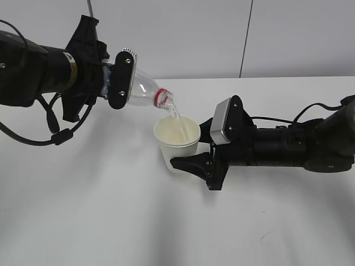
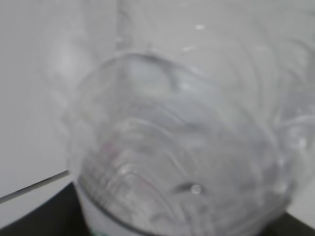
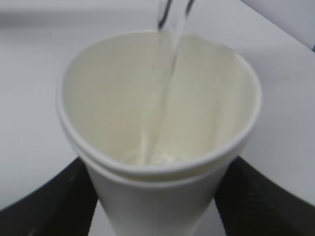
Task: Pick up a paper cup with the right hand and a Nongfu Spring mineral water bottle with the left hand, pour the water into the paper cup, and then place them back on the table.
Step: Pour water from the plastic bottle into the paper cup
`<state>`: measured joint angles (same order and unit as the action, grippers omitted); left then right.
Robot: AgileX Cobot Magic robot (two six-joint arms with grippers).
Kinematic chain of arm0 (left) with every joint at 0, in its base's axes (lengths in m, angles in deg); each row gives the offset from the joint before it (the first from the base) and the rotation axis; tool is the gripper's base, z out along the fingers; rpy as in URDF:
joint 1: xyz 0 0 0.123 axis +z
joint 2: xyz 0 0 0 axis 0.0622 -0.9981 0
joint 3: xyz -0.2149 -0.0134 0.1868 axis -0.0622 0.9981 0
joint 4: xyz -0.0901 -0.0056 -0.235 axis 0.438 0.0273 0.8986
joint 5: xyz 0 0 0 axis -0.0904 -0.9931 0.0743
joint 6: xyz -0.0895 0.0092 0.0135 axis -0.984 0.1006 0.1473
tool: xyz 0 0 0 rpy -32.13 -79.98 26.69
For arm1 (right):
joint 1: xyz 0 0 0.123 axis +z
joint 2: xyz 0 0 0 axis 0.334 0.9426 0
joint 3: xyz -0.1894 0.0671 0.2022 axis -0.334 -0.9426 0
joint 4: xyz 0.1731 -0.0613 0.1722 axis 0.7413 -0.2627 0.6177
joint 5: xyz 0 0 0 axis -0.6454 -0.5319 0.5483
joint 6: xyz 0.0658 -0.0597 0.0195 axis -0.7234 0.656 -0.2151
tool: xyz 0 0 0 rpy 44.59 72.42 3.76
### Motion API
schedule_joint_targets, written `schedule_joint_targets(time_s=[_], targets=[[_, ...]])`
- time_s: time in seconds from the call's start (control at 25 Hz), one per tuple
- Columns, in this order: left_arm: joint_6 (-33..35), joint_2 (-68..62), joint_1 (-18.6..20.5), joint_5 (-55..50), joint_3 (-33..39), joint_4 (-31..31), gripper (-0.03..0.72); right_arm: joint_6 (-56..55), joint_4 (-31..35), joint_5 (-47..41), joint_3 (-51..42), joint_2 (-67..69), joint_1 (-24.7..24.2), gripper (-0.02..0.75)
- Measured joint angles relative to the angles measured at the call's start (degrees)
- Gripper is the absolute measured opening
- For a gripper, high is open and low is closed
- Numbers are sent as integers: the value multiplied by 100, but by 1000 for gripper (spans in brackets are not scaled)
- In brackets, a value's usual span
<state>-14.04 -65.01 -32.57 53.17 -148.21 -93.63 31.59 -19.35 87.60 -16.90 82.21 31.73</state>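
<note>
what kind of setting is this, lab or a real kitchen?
Likely a lab or test bench, not a kitchen: a bare white table, plain pale wall panels behind, and only the bottle and paper cup in the two grippers.

Slanted exterior overview; wrist views very close, sharing the bottle and the paper cup (image 3: 157, 147) with it.

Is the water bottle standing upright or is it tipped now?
Tipped. The left hand holds the water bottle with its mouth slanting down over the paper cup, and water streams into the cup.
</note>
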Motion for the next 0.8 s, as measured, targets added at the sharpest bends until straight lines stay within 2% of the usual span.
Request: schedule_joint_targets(time_s=[0.8], targets=[[0, 0, 0, 4, 0, -17, 418, 0, 0, -27, 0, 0, 0, 514]])
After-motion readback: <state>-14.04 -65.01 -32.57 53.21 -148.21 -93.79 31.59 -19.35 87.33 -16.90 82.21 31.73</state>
